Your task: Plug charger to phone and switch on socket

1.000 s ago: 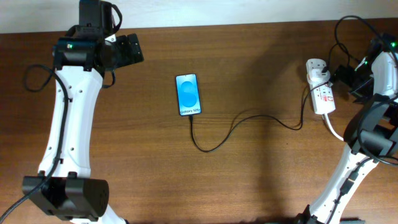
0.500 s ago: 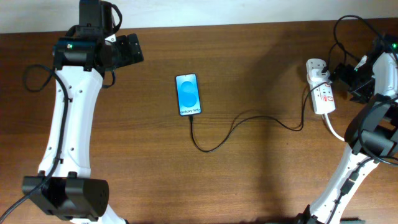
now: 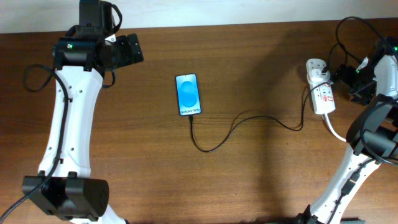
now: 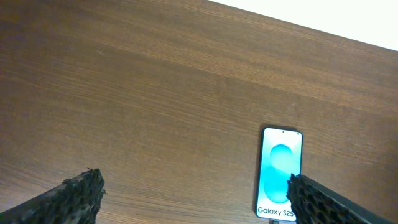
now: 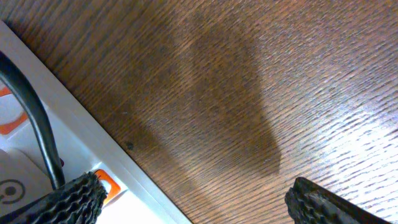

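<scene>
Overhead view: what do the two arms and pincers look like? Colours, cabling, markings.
Both have white tubular links and black joint housings. Left arm and right arm each carry a green LED near the wrist and loose black cables. Left pincer and right pincer are black; the fingers have ribbed, textured pads.

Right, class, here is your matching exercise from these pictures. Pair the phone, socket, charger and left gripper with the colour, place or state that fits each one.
Column one:
1. phone
2. socket
3. charger
4. left gripper

Column two:
A. white, at the far right
B. open, holding nothing
C. thin and black, lying in a loop
D. blue screen facing up, in the middle

Pairs: 1-D, 2-A, 3-C, 4-B.
</scene>
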You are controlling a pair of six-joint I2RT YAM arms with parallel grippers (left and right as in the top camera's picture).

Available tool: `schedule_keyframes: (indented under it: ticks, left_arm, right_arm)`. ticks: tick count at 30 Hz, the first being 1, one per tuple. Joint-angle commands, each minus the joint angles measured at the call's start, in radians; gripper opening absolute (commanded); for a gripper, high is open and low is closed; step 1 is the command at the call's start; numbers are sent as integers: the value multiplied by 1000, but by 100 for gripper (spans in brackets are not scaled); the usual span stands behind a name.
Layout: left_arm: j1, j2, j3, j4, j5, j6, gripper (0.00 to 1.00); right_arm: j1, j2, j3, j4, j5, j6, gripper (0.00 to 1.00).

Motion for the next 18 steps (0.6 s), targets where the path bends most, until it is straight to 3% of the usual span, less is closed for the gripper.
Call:
schedule_keyframes:
  ticks: [1,13,18]
  left_arm:
    - [2,-8,2,2,-14,-10,99]
    - [2,-8,2,2,-14,-10,99]
    - [2,-8,2,1,-14,-10,99]
  right_arm:
    - [17,21,-38,-23,-89,-76,98]
    - [16,8,-18,-64,-99,-71,98]
    - [1,-241,35,-211,-92,-35,98]
